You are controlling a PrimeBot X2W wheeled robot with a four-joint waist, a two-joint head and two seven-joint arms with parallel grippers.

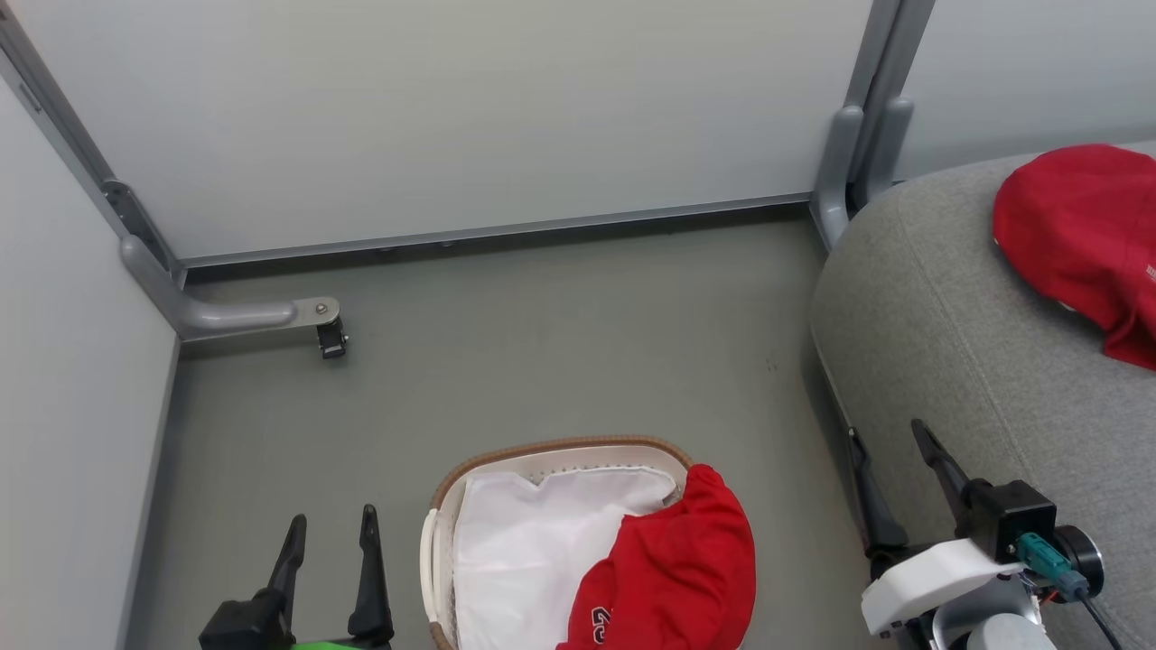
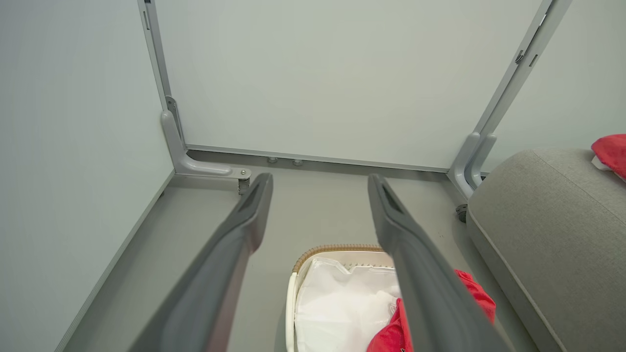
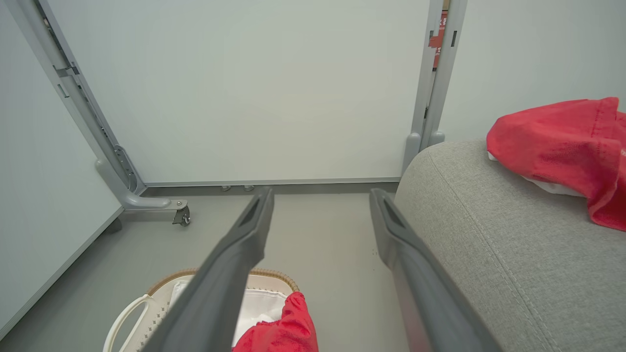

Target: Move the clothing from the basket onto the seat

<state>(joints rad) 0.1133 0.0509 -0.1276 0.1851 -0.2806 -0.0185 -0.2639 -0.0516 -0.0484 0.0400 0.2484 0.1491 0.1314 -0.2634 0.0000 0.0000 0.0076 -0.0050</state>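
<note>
Red clothing (image 1: pixel 677 560) draping over rim of basket (image 1: pixel 560 447) at 3 o'clock; another garment (image 1: pixel 1075 235) lying on seat (image 1: pixel 948 361) at 2 o'clock; left gripper (image 1: pixel 333 516), right gripper (image 1: pixel 885 431) both hanging spread, empty

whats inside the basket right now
A white liner and a red garment bunched at the right side of the basket, spilling over its rim. Anything beneath the garment or liner is covered.

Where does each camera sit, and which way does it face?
Head: up top, looking down at basket and seat; left tool and right tool show, open.
Left wrist: on left arm, facing the wall over the basket; own fingers show.
Right wrist: on right arm, facing the wall beside the seat; own fingers show.
Shared: basket and seat in all.
</note>
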